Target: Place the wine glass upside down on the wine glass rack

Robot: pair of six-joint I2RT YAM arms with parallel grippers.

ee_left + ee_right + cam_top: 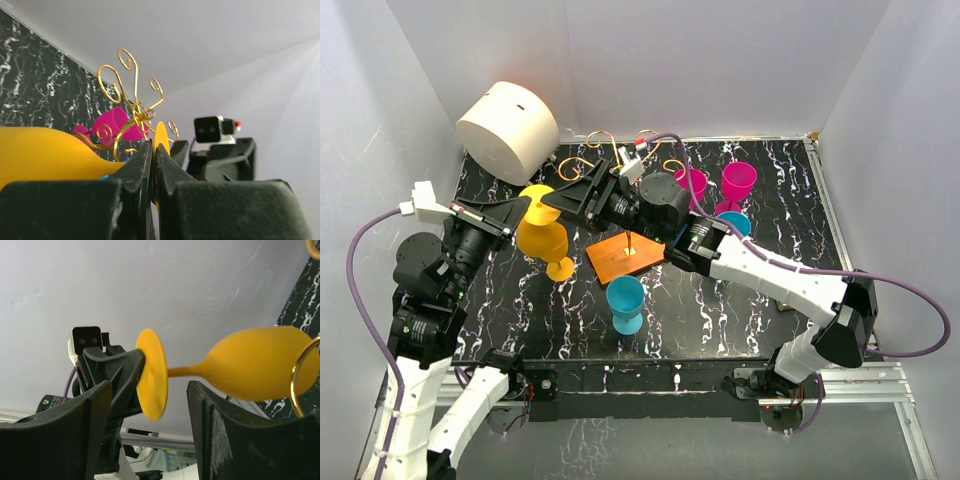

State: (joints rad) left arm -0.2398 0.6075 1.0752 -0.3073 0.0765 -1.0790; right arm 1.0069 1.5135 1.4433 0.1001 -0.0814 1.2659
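Yellow wine glass (260, 362), foot pinched by left tool (154, 150); right tool (150, 389) parted.

**A:** Yellow wine glass (260, 362) is up in the air, tipped right over. The stem runs up and down, with the flat foot disc at one end and the rounded bowl at the other.

**B:** And it's pinched by the edge of that foot in the left gripper (152, 147).

**A:** Yes. The wine glass rack (617, 262) stands upright in the middle of the table (720, 320): curled gold wire scrolls on a thin post, flat orange-brown wooden base.

**B:** One gold loop crosses right in front of the bowl. Touching or not, can't tell.
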